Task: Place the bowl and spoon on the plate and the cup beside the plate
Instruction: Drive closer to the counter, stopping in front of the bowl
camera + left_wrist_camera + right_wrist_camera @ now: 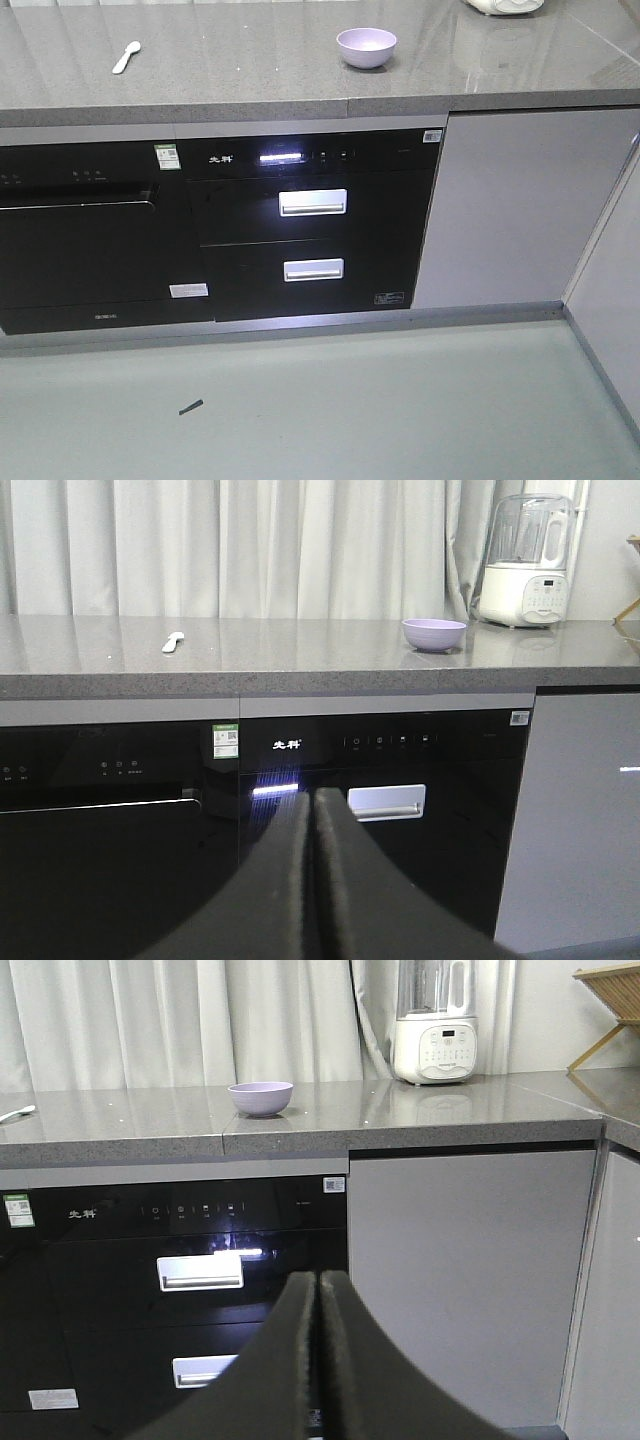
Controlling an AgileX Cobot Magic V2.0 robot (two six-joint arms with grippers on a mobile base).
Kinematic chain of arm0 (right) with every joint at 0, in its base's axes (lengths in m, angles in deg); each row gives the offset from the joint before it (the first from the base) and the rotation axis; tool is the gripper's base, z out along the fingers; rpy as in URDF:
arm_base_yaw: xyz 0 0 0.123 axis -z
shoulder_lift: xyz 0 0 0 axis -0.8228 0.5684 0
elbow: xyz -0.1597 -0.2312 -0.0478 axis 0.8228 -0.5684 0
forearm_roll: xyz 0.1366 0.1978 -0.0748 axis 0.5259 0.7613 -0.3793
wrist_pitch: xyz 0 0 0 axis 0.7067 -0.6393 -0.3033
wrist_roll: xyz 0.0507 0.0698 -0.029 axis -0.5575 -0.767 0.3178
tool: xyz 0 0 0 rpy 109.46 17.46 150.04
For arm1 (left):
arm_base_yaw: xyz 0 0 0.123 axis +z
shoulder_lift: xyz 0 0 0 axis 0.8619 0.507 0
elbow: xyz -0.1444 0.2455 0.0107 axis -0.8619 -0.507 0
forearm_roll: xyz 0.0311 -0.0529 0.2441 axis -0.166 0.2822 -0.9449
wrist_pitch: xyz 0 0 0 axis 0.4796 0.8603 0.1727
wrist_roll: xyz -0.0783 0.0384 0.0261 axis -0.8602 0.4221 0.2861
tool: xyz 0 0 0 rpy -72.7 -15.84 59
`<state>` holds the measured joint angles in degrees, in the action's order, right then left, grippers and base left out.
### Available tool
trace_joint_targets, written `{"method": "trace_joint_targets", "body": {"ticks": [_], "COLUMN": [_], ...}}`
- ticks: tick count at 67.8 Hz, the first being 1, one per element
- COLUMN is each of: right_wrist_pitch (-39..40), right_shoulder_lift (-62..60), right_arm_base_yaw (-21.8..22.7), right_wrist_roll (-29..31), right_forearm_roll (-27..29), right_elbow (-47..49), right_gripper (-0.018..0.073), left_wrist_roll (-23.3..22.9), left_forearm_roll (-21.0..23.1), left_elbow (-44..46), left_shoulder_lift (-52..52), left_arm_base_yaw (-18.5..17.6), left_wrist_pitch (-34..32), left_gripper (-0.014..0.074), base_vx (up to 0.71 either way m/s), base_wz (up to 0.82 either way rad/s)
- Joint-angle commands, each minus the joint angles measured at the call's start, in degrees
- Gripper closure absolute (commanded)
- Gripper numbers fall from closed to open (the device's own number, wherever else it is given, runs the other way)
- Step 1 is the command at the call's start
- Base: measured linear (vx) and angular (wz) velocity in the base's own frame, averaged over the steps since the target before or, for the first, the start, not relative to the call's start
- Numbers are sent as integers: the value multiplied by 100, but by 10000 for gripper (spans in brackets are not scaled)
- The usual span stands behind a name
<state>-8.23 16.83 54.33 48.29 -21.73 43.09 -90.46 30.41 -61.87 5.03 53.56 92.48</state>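
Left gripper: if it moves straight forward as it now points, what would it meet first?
The left gripper would probably meet the black drawer appliance's front, near its silver handle, below the countertop; depth is unclear.

Soft even light, pale glare across the countertop (all slightly grainy)

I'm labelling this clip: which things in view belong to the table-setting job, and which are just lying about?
Job: bowl and spoon, apart on the counter. No plate or cup in view.

Lying about: blender, wooden rack, dark scrap on the floor.
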Motion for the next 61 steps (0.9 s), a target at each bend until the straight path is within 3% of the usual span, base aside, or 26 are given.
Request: {"method": "trace_joint_targets", "body": {"ticks": [1,61], "right_wrist_pitch": [425,425], "right_shoulder_lift": [-81,-81], "right_arm_base_yaw": [29,29], "right_wrist_roll": [40,40], "right_forearm_roll": [-13,-13], "right_elbow": [-14,-14], "right_gripper": [560,560], "left_wrist_roll": [-32,-32], "left_forearm_roll": [52,52], "left_elbow": [143,143], "left_shoulder_lift": [-40,-40], "left_arm_base_yaw": [26,26], "left_wrist_pitch": [-460,-460], "left_gripper": [603,603], "base_vx": [13,14], "base_wz": [-1,3]}}
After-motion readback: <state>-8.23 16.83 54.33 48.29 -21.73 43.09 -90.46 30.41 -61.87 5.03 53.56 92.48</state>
